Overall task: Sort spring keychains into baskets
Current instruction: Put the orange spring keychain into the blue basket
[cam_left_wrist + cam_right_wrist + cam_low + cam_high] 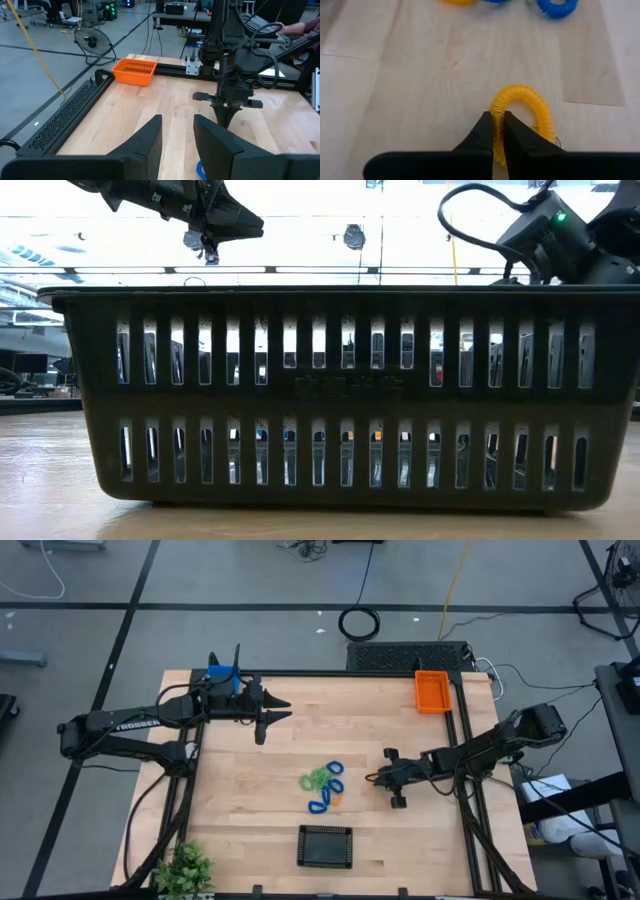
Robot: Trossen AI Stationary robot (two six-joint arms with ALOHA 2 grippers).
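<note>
My right gripper (378, 778) is low over the table's right half, shut on an orange-yellow spring keychain (520, 107). Just left of it, blue and green spring keychains (325, 785) lie in a small pile on the wood. My left gripper (282, 710) hangs open and holds nothing, high over the far left part of the table. The orange basket (432, 690) stands at the far right and the black basket (325, 845) at the near edge. My right gripper pinches one side of the orange-yellow coil's loop (498, 116) between its two fingers (481, 135). The fingers slant downward from the table's right side. The rest of the loop curves out past the fingertips, with a metal ring (555, 141) beside it. Whether the coil is off the wood I cannot tell.
A green plant (185, 868) sits at the near left corner. A black frame rail (462, 730) runs along the table's right side. In the low view the black basket (340, 395) blocks nearly everything behind it. Bare wood lies between the pile and the orange basket.
</note>
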